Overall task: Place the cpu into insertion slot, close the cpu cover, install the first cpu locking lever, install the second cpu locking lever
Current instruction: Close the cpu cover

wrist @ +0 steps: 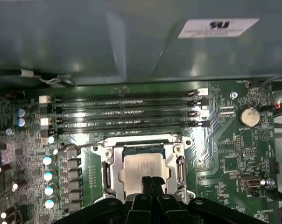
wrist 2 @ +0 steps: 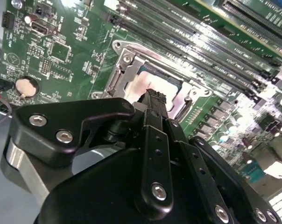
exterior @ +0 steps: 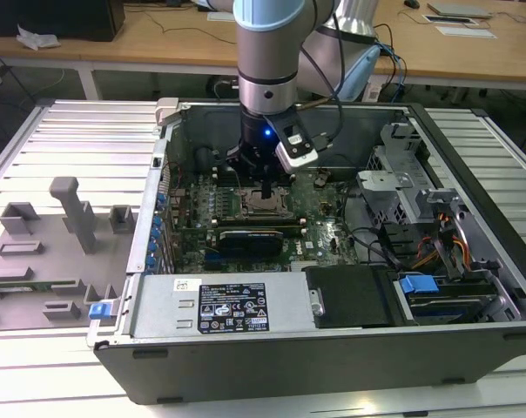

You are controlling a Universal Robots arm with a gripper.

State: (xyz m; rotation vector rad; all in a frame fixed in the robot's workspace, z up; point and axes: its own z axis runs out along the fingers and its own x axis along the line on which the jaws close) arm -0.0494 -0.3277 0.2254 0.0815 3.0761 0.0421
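The cpu (wrist: 134, 165) is being framed flat by the lowered cpu cover (wrist: 111, 164). The gripper (wrist: 151, 180), fingers pressed together, is being held directly over the chip. Step 2 is judged in hand; steady downward pressure is being called for.

In both wrist views the gripper (wrist: 151, 179) (wrist 2: 155, 96) covers part of the cpu (wrist: 140, 165) (wrist 2: 140, 85) and 1 edge of the cpu cover (wrist: 113, 164) (wrist 2: 118, 74); the insertion slot lies hidden beneath them.

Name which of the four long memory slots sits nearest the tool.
The memory slot right beside the cpu cover, farthest from the grey case wall; the tool hangs over the cpu past it.
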